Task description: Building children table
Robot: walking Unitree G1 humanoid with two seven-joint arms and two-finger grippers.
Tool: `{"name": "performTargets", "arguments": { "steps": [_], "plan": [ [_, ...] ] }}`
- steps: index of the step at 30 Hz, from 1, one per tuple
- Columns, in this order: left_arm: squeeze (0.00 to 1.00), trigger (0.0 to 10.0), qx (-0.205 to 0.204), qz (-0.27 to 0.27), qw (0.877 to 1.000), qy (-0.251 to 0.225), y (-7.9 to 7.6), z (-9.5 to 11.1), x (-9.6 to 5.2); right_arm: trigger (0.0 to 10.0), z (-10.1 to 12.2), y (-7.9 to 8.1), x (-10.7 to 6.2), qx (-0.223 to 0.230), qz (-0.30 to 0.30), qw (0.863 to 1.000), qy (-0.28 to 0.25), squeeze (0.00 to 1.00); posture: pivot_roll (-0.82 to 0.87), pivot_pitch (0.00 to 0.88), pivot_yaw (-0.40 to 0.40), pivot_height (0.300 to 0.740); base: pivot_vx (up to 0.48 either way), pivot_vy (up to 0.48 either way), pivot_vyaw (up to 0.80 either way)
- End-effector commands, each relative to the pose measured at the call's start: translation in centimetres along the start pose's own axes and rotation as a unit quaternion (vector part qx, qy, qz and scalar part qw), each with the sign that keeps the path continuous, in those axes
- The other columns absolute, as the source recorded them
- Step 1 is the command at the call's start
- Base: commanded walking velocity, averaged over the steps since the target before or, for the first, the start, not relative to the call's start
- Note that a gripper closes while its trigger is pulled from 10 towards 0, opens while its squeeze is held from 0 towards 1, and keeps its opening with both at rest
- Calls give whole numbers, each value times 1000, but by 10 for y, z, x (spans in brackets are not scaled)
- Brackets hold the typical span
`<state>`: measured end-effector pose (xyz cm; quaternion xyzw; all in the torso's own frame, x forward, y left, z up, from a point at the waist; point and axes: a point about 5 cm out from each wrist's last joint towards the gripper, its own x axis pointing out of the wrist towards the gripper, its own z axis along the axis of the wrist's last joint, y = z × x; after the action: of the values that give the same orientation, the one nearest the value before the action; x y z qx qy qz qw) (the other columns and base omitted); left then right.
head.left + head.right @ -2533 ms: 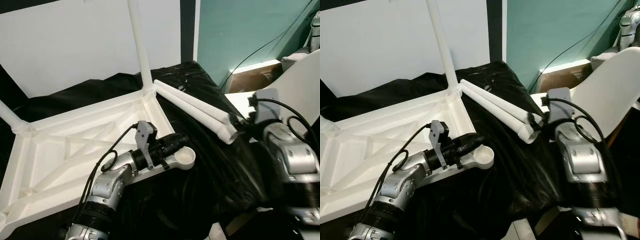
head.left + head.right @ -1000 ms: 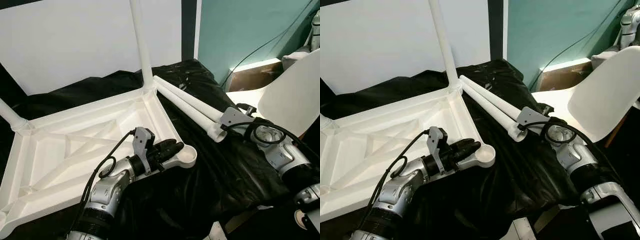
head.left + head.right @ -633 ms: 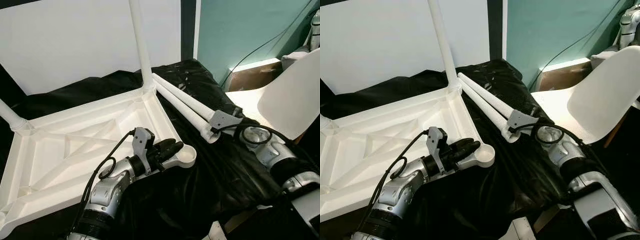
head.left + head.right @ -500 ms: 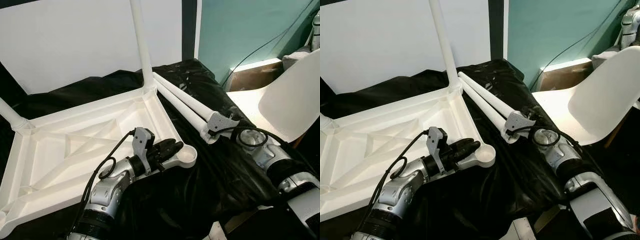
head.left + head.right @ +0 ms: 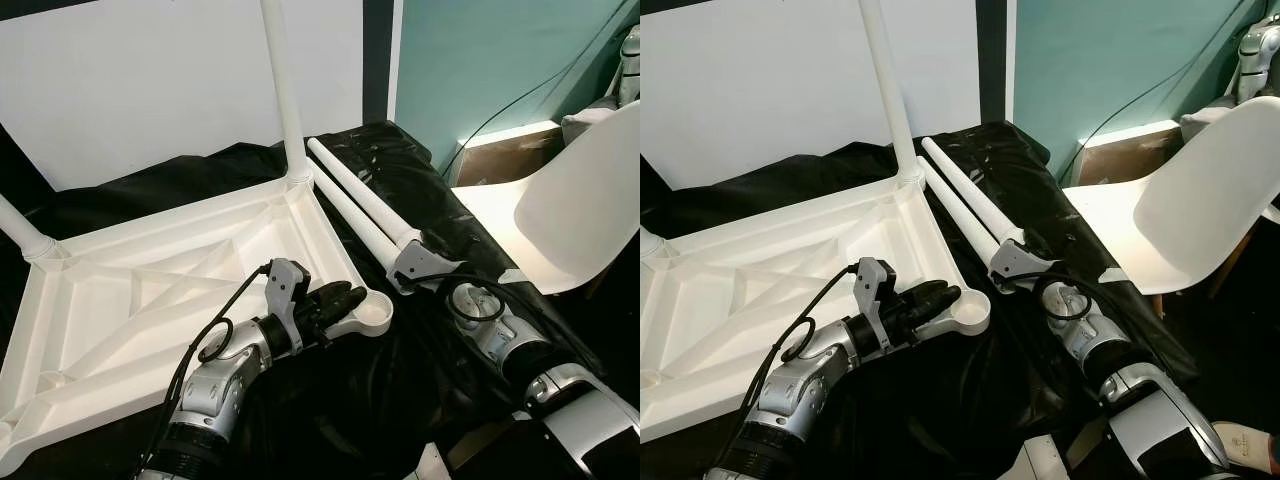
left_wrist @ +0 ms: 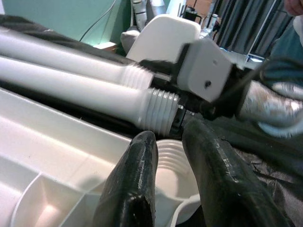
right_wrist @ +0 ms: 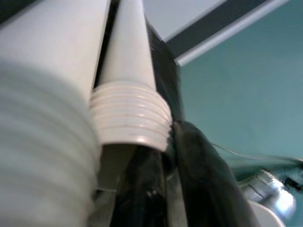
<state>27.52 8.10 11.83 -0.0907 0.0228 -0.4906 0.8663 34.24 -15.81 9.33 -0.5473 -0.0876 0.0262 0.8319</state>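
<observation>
The white table top (image 5: 150,290) lies upside down on a black sheet. One leg (image 5: 280,90) stands screwed into its far right corner. My left gripper (image 5: 345,297) rests on the near right corner, its fingers (image 6: 137,179) open at the round socket (image 5: 372,313). Two loose white legs (image 5: 360,195) lie side by side to the right of the table top. Their threaded ends (image 6: 161,111) sit just past the socket. My right gripper (image 5: 400,280) is at those ends, its fingers (image 7: 199,179) closed against one threaded end (image 7: 130,118).
Another white leg (image 5: 20,232) stands at the table top's far left corner. To the right stands a white chair (image 5: 570,215), with a brown box (image 5: 500,160) and a cable by the teal wall behind it. A white panel (image 5: 150,80) stands behind the table top.
My right arm has swung left toward the table's corner, dragging the loose legs' threaded ends with it. The left gripper has stayed at the socket.
</observation>
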Motion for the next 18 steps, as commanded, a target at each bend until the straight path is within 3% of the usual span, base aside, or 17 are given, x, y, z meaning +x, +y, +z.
{"name": "performTargets", "arguments": {
  "steps": [1,2,3,8,10,11,13,15,17,18],
  "plan": [
    [0,10000,-7,-7,1000,3,-1,-1,0,0,-11,-8,-8,-21,-67,998,11,0,8,0,73,740,0,0,0],
    [0,10000,-7,-7,1000,3,-1,-1,0,0,-11,-8,-8,-21,-67,998,11,0,8,0,73,740,0,0,0],
    [0,10000,-14,-12,1000,0,-4,-2,2,0,-15,-11,-21,-37,-121,992,6,0,-3,0,77,740,0,0,0],
    [0,10000,-20,-17,1000,-2,-5,-3,2,0,-13,-15,-30,-54,-157,986,-14,0,-15,0,84,740,0,0,0],
    [0,10000,-31,-25,999,-8,-4,-1,4,0,-4,-28,-42,-92,-220,969,-68,0,-35,0,94,740,0,0,0],
    [0,10000,-31,-25,999,-8,-4,-1,4,0,-4,-28,-42,-92,-220,969,-68,0,-35,0,94,740,0,0,0],
    [0,10000,-46,-28,998,-23,-1,3,8,0,9,-37,-47,-127,-249,951,-132,0,-55,0,103,740,0,0,0],
    [0,10000,-52,-29,998,-30,0,5,9,0,13,-39,-48,-137,-252,946,-153,0,-56,0,103,740,0,0,0],
    [0,10000,-75,-31,996,-48,2,10,11,0,22,-36,-52,-157,-243,934,-212,0,-62,0,105,740,0,0,0],
    [0,10000,-75,-31,996,-48,2,10,11,0,22,-36,-52,-157,-243,934,-212,0,-62,0,105,740,0,0,0]
  ]
}}
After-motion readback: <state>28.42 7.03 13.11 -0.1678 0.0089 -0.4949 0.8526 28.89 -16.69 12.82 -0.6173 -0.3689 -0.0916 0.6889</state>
